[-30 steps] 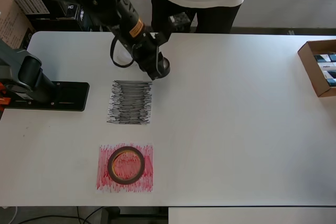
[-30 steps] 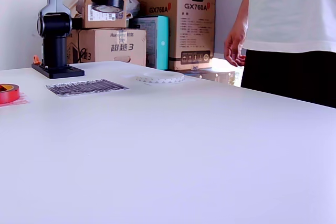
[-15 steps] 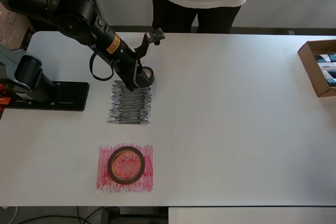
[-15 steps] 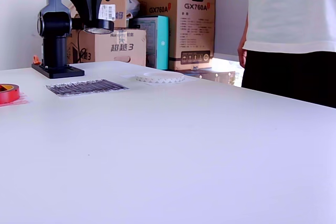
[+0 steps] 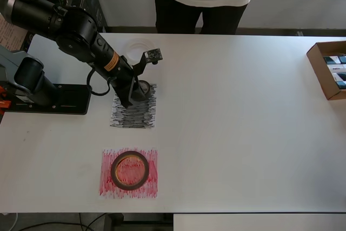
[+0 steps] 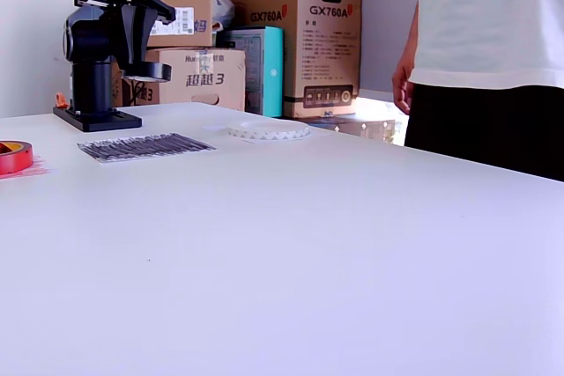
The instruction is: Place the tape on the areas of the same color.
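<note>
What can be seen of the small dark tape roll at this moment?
The small dark tape roll is a grey-black ring, much smaller than the reddish-brown roll. It lies flat in the robot's hand, which is shut on it, over the upper edge of the black-scribbled sheet. In the exterior view it hangs clear above the table, its flat face downward, not yet set on the sheet.

I'm looking at a big white table [image 5: 243, 123], cardboard boxes [image 6: 300, 37] stacked against a pale wall behind it, and someone in a white shirt [image 6: 493, 19] standing alongside.
</note>
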`<move>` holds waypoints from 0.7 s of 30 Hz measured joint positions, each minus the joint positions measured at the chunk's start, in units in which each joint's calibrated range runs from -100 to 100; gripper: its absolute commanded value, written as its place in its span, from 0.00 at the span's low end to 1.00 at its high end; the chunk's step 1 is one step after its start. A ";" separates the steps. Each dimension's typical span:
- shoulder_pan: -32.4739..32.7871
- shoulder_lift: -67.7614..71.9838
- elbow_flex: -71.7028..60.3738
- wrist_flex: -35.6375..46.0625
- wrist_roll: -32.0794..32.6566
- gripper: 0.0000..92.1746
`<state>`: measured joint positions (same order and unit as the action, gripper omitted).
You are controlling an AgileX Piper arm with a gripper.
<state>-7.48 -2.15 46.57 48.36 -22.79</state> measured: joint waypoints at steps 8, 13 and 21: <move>-0.53 1.06 4.43 -2.23 0.00 0.00; -0.53 1.06 6.32 -4.83 0.00 0.00; -0.95 1.06 7.04 -5.17 0.00 0.00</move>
<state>-8.43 -1.09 53.61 43.18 -22.79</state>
